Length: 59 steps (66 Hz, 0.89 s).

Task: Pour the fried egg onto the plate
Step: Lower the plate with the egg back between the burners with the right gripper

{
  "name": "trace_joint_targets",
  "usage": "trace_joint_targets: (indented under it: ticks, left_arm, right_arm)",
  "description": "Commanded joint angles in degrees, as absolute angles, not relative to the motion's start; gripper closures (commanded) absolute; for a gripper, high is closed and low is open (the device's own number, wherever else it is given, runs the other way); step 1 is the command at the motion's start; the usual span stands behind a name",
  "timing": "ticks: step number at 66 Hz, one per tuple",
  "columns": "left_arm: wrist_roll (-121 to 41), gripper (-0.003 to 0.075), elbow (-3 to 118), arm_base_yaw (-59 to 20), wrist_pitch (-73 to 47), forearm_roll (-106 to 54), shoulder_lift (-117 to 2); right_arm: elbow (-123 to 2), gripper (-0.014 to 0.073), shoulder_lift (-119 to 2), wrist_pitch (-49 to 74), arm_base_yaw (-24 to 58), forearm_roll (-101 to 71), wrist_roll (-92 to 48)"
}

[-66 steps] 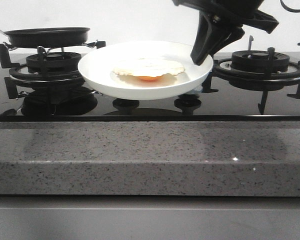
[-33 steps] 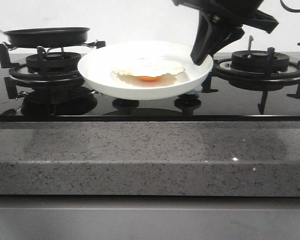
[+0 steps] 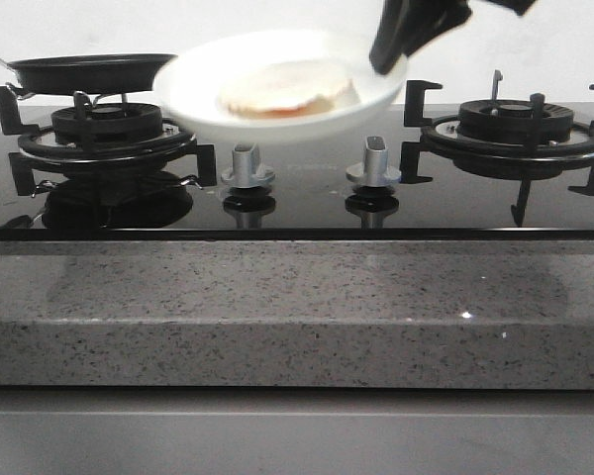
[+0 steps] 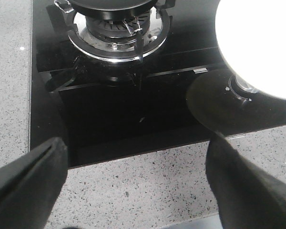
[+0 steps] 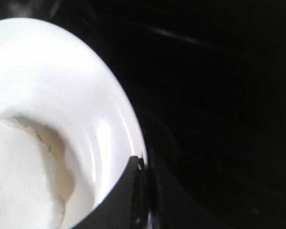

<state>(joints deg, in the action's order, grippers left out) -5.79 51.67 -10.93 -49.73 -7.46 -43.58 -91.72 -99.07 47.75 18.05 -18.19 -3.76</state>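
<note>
The white plate hangs in the air above the middle of the hob, tilted and blurred. The fried egg lies flat on it, white with an orange underside. My right gripper is shut on the plate's right rim. In the right wrist view one finger pinches the rim, with the plate and the egg's browned edge beside it. My left gripper is open and empty over the counter's front edge. Part of the plate's upper side also shows in the left wrist view.
A black frying pan sits on the left burner. Two grey knobs stand below the plate. The right burner grate is bare. A speckled granite counter runs along the front.
My right gripper has lifted the plate with the egg upward off the hob. The two knobs underneath have come into view.
</note>
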Motion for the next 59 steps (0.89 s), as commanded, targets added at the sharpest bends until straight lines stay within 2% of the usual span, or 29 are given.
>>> trace_joint_targets:
  ticks: [1,20,59]
  left_arm:
    - [-5.3,0.0132,53.2,-11.4,-46.1,-8.1,-43.7]
    - [-5.3,0.0132,53.2,-11.4,-46.1,-8.1,-43.7]
    - [-5.3,0.0132,53.2,-11.4,-46.1,-8.1,-43.7]
  right_arm:
    - [-99.0,0.0660,-98.7,47.5,16.1,-19.2,-3.8]
    - [-112.9,0.0660,-109.0,52.6,13.0,-19.1,-3.0]
    - [-113.7,0.0641,-117.1,53.0,12.9,-19.0,-3.0]
